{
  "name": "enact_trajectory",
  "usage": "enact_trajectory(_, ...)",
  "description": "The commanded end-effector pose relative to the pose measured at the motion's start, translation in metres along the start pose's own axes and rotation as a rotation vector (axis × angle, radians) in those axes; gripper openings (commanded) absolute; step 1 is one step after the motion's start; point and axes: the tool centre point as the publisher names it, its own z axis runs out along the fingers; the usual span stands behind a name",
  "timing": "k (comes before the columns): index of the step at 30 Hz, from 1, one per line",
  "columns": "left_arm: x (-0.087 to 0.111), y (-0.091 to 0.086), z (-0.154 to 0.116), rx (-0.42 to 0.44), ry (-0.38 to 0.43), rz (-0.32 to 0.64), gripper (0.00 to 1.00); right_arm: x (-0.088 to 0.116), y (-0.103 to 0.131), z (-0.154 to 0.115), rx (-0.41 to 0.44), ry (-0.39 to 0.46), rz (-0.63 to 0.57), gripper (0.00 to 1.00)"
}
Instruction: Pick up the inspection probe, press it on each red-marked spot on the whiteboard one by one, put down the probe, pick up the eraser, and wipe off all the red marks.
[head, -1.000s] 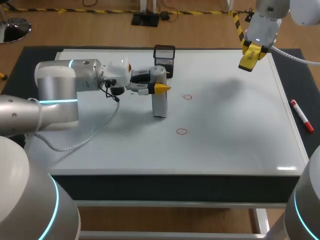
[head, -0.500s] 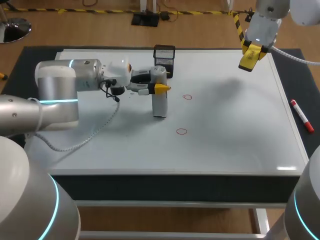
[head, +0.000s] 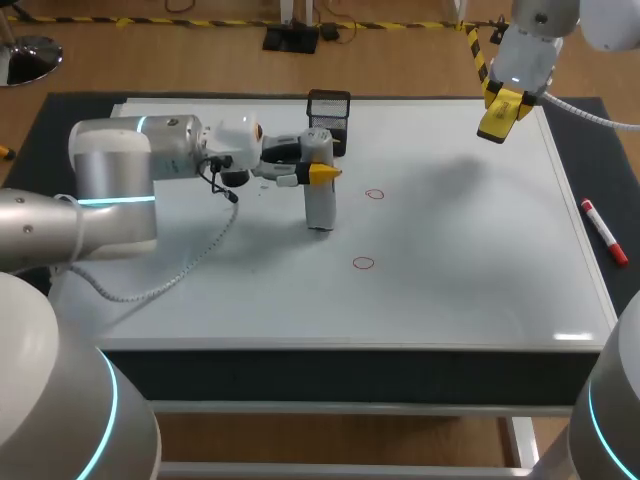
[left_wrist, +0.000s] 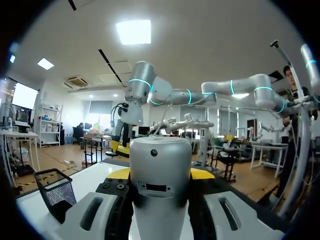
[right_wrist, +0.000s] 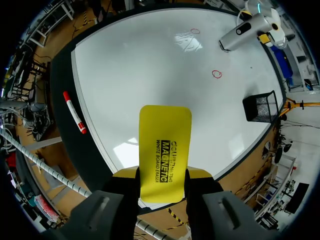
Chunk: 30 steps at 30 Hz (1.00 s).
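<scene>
The grey inspection probe stands upright over the whiteboard, with my left gripper shut on its upper part from the side. In the left wrist view the probe fills the space between the yellow tips of the left gripper. Two red circle marks lie to its right, one close by and one nearer the front. My right gripper hangs above the board's far right corner, shut on the yellow eraser. Both marks also show in the right wrist view.
A black mesh basket stands at the board's far edge, just behind the probe. A red marker lies on the dark mat beyond the board's right edge. My left arm stretches across the board's left part.
My left gripper and the probe have shifted slightly, a little up in the head view. The right arm and eraser have kept still.
</scene>
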Motion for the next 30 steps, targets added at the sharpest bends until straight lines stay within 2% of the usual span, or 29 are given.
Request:
enact_trajectory(1,-0.002,-0.019,-0.019,-0.033,-0.017,0.019,0.00,0.000,-0.001,-0.001,0.000,0.005,-0.002,0.00)
enact_trajectory(9,-0.016,-0.060,-0.076,-0.084,-0.093,0.076,0.00,0.000,-0.001,-0.001,0.000,0.005,-0.002,0.00)
enact_trajectory(12,-0.020,-0.070,-0.095,-0.099,-0.126,0.083,0.00,0.000,-0.001,-0.001,0.000,0.005,-0.002,0.00)
enact_trajectory(21,-0.032,-0.086,-0.150,-0.095,-0.201,0.085,0.00,0.000,-0.001,-0.001,0.000,0.005,-0.002,0.00)
enact_trajectory(30,-0.046,-0.090,-0.197,-0.091,-0.251,0.101,0.00,0.000,-0.001,-0.001,0.000,0.005,-0.002,0.00)
